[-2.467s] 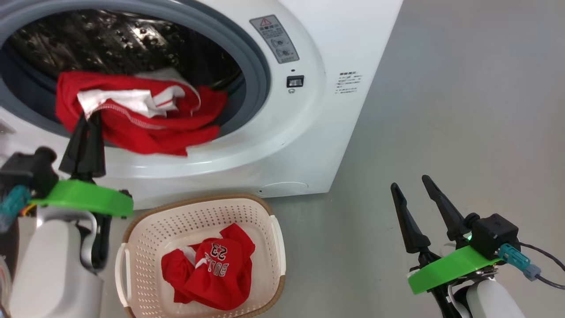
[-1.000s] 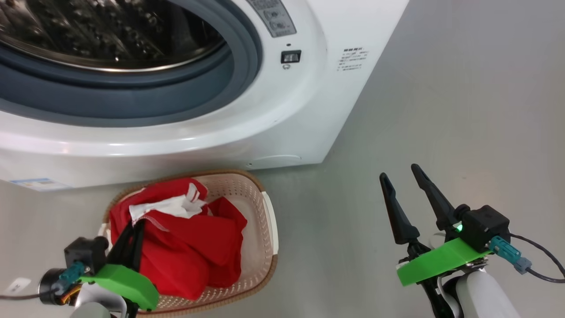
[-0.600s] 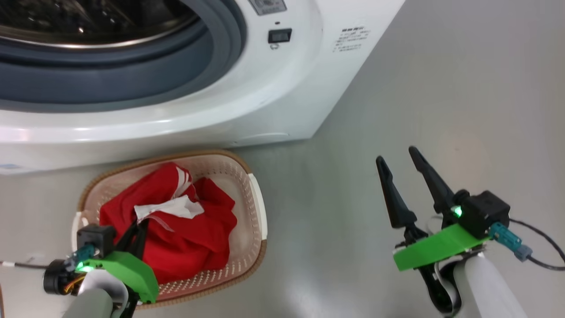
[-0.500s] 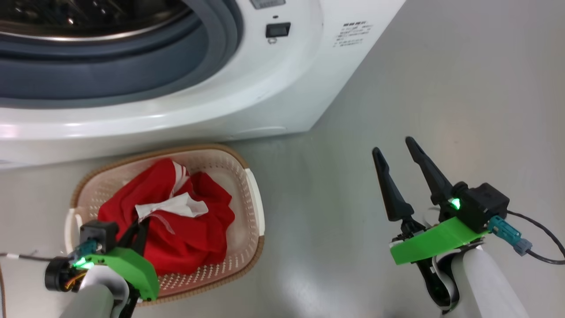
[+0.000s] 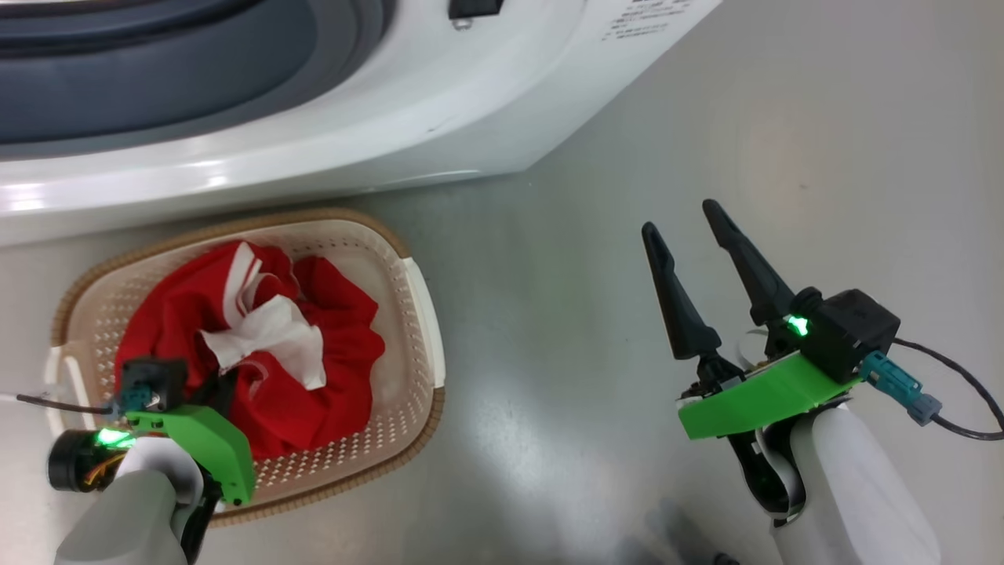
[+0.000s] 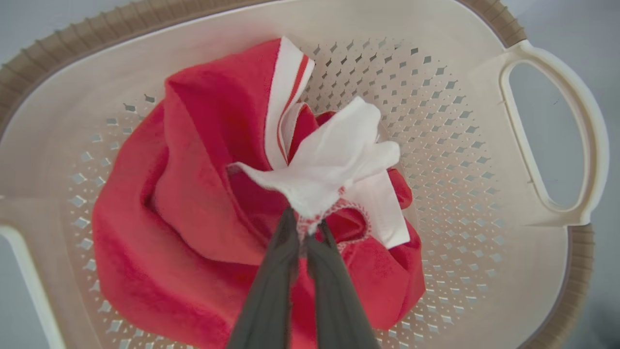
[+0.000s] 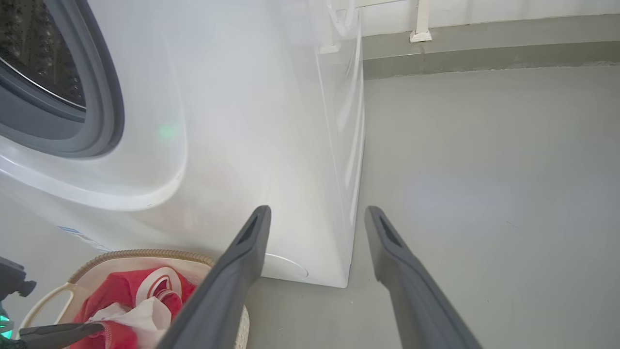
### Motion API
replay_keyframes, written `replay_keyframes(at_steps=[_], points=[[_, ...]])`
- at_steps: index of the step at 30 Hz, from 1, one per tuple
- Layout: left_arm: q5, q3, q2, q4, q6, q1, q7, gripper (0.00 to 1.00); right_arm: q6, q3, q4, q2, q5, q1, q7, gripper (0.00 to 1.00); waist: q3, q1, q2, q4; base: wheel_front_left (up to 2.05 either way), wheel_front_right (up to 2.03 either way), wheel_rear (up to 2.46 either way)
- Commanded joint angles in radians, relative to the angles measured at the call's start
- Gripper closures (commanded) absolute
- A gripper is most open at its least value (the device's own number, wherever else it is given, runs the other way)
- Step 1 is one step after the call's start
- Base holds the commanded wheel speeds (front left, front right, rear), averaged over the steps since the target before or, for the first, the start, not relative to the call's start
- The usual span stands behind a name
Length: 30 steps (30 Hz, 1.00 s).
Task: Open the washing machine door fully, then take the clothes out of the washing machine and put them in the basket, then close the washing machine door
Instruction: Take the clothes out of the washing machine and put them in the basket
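Left claw (image 6: 305, 220) pinched white trim of the clothes (image 6: 193, 203), heaped in the basket (image 6: 339, 14) at eight o'clock. Right claw (image 5: 681, 217), four o'clock, gaped empty. Snagged trim might drag clothes out.

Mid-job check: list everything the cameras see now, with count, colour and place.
washing machine: one, white, behind the basket
gasket: one, grey, around the drum mouth
basket: one, cream with brown rim, on the floor
clothes: one heap, red and white, inside the basket
floor: one, grey, beneath it all
left gripper: one, dark fingers shut on the clothes' white patch, over the basket
right gripper: one, dark, open, empty, above bare floor
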State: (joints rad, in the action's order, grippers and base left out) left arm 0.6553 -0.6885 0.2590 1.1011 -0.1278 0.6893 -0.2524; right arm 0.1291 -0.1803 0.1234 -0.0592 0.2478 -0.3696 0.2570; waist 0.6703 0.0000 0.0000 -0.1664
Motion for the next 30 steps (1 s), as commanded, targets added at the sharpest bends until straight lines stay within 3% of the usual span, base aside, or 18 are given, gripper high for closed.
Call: replay_keyframes(at_steps=[1, 5, 7, 10, 11, 12, 21, 30], points=[[0.019, 0.006, 0.041, 0.004, -0.003, 0.002, -0.008, 1.00, 0.002, -0.022, -0.027, 0.009, -0.002, 0.013, 0.005, 0.00, 0.015, 0.0000, 0.0000, -0.012, 0.00, 0.00, 0.00], [0.080, -0.048, 0.054, 0.016, -0.003, 0.024, -0.008, 1.00, 0.002, -0.018, -0.030, 0.009, -0.004, 0.011, 0.005, 0.00, 0.020, 0.0000, 0.0000, -0.010, 0.00, 0.00, 0.00], [0.108, -0.071, 0.057, 0.015, -0.003, 0.033, -0.008, 0.85, 0.002, -0.016, -0.026, 0.009, -0.006, 0.010, 0.005, 0.00, 0.017, 0.0000, 0.0000, -0.006, 0.00, 0.00, 0.00], [0.147, -0.104, 0.062, 0.003, -0.003, 0.036, -0.009, 0.45, 0.002, -0.016, -0.018, 0.009, -0.006, 0.007, 0.005, 0.00, 0.003, 0.0000, 0.0000, 0.001, 0.00, 0.00, 0.00], [0.159, -0.111, 0.065, -0.003, -0.003, 0.037, -0.009, 0.12, 0.002, -0.017, -0.015, 0.009, -0.006, 0.006, 0.005, 0.00, -0.003, 0.0000, 0.0000, 0.003, 0.00, 0.00, 0.00], [0.172, -0.115, 0.067, -0.011, -0.003, 0.036, -0.009, 0.00, 0.002, -0.016, -0.012, 0.009, -0.006, 0.006, 0.005, 0.00, -0.009, 0.0000, 0.0000, 0.006, 0.00, 0.00, 0.00], [0.213, -0.107, 0.080, -0.090, -0.003, 0.007, -0.009, 0.00, 0.002, 0.001, 0.009, 0.009, -0.017, 0.024, 0.005, 0.00, -0.078, 0.0000, 0.0000, 0.042, 0.00, 0.00, 0.00], [0.166, 0.007, 0.083, -0.175, -0.003, -0.062, -0.009, 0.00, 0.002, 0.010, 0.036, 0.009, -0.025, 0.057, 0.005, 0.00, -0.186, 0.0000, 0.0000, 0.066, 0.00, 0.00, 0.00]])
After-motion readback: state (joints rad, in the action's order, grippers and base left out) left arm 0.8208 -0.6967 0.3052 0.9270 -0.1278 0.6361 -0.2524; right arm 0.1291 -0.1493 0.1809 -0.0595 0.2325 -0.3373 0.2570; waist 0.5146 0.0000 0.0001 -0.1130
